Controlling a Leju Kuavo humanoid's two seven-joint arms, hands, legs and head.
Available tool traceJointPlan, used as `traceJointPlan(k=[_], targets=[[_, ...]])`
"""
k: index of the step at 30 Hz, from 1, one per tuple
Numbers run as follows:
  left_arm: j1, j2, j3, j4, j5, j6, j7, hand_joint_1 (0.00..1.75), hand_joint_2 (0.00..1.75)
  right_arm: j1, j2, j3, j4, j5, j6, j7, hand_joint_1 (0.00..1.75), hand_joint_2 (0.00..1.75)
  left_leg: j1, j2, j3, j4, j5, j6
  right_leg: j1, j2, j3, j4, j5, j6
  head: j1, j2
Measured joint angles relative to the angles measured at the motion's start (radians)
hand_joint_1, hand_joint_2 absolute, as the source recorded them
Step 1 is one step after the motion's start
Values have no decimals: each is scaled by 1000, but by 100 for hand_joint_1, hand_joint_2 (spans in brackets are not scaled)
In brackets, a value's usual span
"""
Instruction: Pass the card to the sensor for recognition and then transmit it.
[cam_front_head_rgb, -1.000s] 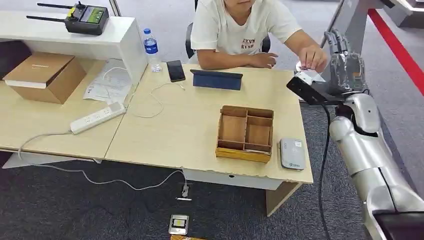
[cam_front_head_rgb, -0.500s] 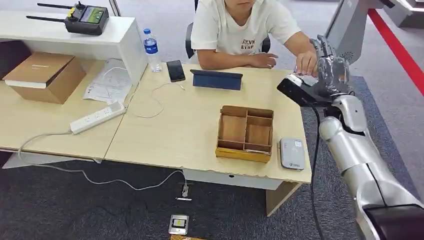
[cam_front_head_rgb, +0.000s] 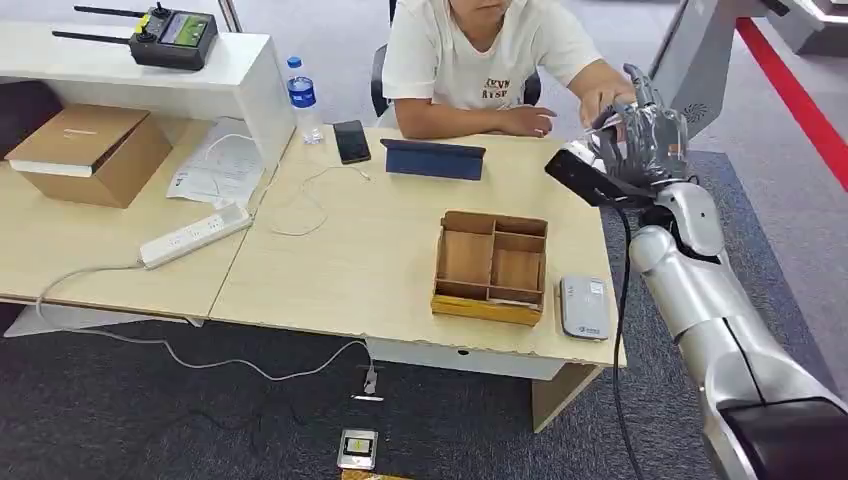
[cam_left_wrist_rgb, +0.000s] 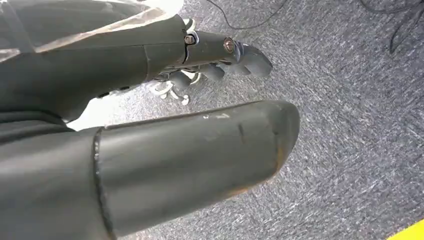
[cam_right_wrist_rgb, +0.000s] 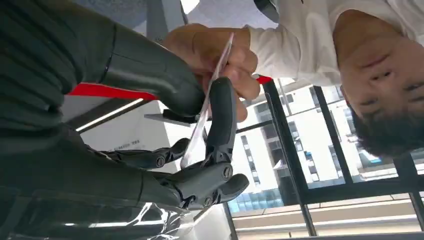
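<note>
A thin pale card (cam_right_wrist_rgb: 207, 97) shows edge-on in the right wrist view, between my right hand's thumb (cam_right_wrist_rgb: 150, 75) and a dark finger (cam_right_wrist_rgb: 222, 117), which pinch it. A seated person's hand (cam_right_wrist_rgb: 215, 52) still holds the card's other end. From the head view, my right hand (cam_front_head_rgb: 640, 135) is raised beyond the table's far right corner, against the person's hand (cam_front_head_rgb: 603, 100). The grey-white card sensor (cam_front_head_rgb: 585, 306) lies flat at the table's near right edge, well below my hand. My left hand (cam_left_wrist_rgb: 215, 55) hangs over grey carpet and holds nothing.
A wooden compartment box (cam_front_head_rgb: 490, 265) sits left of the sensor. A dark tablet (cam_front_head_rgb: 433, 159), a phone (cam_front_head_rgb: 351, 141) and a water bottle (cam_front_head_rgb: 302, 98) lie toward the far side. A power strip (cam_front_head_rgb: 195, 236) and cardboard box (cam_front_head_rgb: 90, 152) occupy the left table.
My right hand has moved up and to the left, to the person's hand. The card now sits between my thumb and finger.
</note>
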Motion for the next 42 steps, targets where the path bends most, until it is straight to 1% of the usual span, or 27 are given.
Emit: traceJointPlan(k=[11,18,25,33,36,42], targets=[[0,0,0,0,-3,-5,11,0,0,-1,-2,2,8,-19,0,-2,175,175,0,0,1,0,0,0,0,0,0,0,0,0,0,0],[2,0,0,0,1,-6,26,0,0,27,-30,2,-3,-56,11,-2,175,175,0,1,1,0,0,0,0,0,0,0,0,0,-1,0],[2,0,0,0,4,-2,25,0,0,115,-91,2,-69,-90,24,28,175,175,0,1,0,0,0,0,0,0,0,-1,0,0,0,0],[4,0,5,0,16,2,34,0,0,165,-193,1,-156,-105,98,57,175,175,0,0,0,0,0,0,0,0,0,-1,0,0,0,0],[3,0,10,0,19,-7,39,0,0,185,-230,1,-177,-105,129,63,175,175,0,0,0,0,0,0,0,0,0,-1,0,0,0,0],[3,2,13,0,26,-14,31,0,0,254,-285,2,-204,-113,152,70,175,175,0,0,0,0,-1,0,0,0,0,-1,0,0,0,0]])
